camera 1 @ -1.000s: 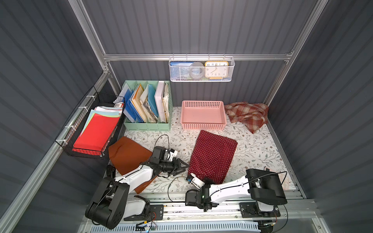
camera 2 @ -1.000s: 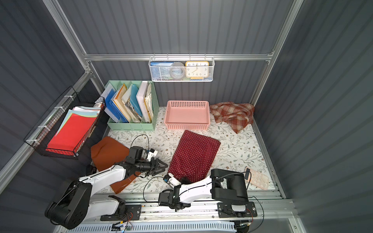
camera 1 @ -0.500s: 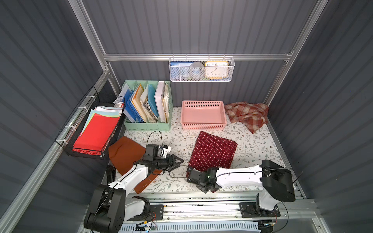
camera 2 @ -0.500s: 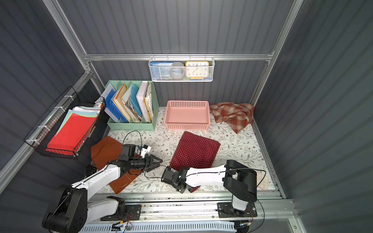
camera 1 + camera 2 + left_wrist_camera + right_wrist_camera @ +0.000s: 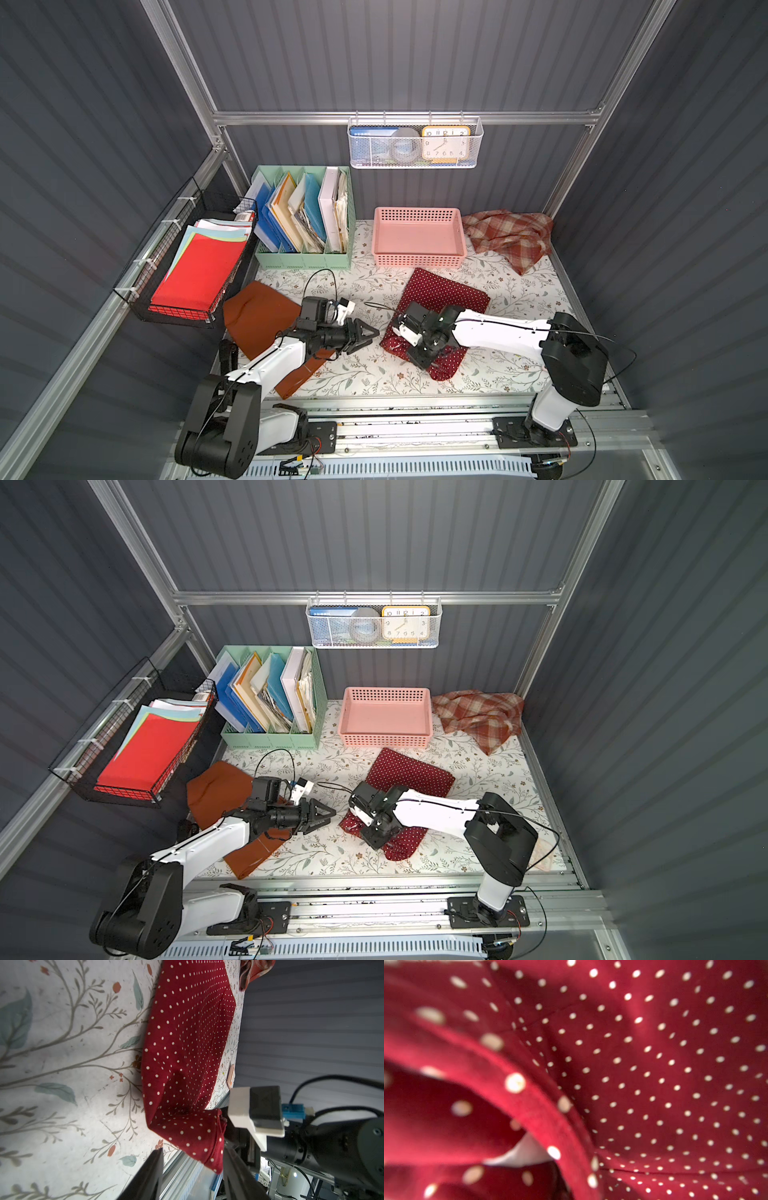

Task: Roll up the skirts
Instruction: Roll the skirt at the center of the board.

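The dark red polka-dot skirt (image 5: 446,293) lies mid-table in both top views, its near end doubled back and bunched. My right gripper (image 5: 415,353) sits on that bunched end; its wrist view is filled with dotted cloth (image 5: 654,1064), so the jaws are hidden, and in the left wrist view a lifted fold (image 5: 187,1130) hangs from it. Just left of the skirt, my left gripper (image 5: 365,332) (image 5: 191,1169) stands open, with the fold's tip near one finger. The rust-orange skirt (image 5: 257,316) lies flat under the left arm. The plaid skirt (image 5: 509,235) is crumpled at the back right.
A pink basket (image 5: 417,259) and a green file holder (image 5: 303,259) stand along the back. A black wire basket (image 5: 183,316) with red paper hangs at the left, and a white wire basket (image 5: 415,162) with a clock hangs on the back wall. A small card (image 5: 544,858) lies front right.
My right gripper has moved away from the front edge, carrying the polka-dot skirt's near end back over itself, so the skirt looks shorter. The left gripper drew back slightly and stays open.
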{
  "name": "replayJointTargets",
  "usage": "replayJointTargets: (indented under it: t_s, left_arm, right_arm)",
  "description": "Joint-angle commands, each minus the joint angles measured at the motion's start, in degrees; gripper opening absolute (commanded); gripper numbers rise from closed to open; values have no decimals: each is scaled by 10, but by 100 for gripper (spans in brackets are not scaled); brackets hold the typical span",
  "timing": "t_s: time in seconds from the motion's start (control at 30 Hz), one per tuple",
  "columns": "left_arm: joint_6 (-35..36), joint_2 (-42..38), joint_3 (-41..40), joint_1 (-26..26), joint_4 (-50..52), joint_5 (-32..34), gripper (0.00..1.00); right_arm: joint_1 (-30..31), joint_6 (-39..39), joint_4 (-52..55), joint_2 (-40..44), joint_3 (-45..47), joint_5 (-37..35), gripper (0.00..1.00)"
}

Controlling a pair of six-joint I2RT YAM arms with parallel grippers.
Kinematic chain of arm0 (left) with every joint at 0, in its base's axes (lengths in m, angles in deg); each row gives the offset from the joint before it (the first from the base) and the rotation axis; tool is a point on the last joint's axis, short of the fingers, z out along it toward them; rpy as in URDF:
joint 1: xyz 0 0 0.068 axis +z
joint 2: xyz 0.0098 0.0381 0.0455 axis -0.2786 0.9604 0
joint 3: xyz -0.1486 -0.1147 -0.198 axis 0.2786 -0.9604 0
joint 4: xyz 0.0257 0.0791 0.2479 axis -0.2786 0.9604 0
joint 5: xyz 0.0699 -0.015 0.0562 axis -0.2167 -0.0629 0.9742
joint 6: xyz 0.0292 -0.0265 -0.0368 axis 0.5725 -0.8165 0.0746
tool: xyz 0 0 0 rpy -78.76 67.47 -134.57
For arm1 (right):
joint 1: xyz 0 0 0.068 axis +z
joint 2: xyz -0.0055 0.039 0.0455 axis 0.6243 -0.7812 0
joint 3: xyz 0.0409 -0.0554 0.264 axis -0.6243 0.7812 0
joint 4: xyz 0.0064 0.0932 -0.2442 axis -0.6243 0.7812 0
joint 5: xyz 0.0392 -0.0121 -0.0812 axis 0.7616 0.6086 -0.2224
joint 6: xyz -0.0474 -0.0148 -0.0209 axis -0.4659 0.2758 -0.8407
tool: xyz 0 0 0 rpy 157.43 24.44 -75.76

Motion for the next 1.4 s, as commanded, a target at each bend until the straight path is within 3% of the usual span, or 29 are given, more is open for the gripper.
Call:
replayJointTargets:
  t_s: [0.0, 0.3, 0.43, 0.63, 0.83, 0.93, 1.1, 1.23, 1.37]
  left_arm:
    - [27, -15, 12, 3, 14, -16, 46]
    - [2, -43, -13, 3, -7, -14, 48]
    - [-6, -70, -24, 2, -2, 4, 48]
    - [-26, -127, -55, -15, 10, 58, 48]
    - [-95, -127, -78, -125, -57, 144, 50]
    - [-118, -110, -87, -142, -95, 157, 50]
    - [-129, -95, -81, -163, -120, 201, 57]
    - [-131, -74, -75, -189, -137, 277, 68]
    - [-135, -41, -84, -205, -181, 330, 72]
  right_arm:
    - [-23, -18, 21, -16, -6, 15, 19]
    - [-37, -14, 18, -9, -9, -31, 43]
    - [-37, -10, 16, 7, -7, -53, 47]
    - [-42, -8, 15, 29, -7, -84, 49]
    - [-43, -7, 14, 24, -9, -98, 49]
    - [-43, -3, 13, 5, -11, -127, 49]
    - [-42, 4, -13, -13, -3, -178, 48]
    - [-43, 15, -38, -32, 6, -182, 48]
    - [-43, 26, -64, -34, 27, -162, 48]
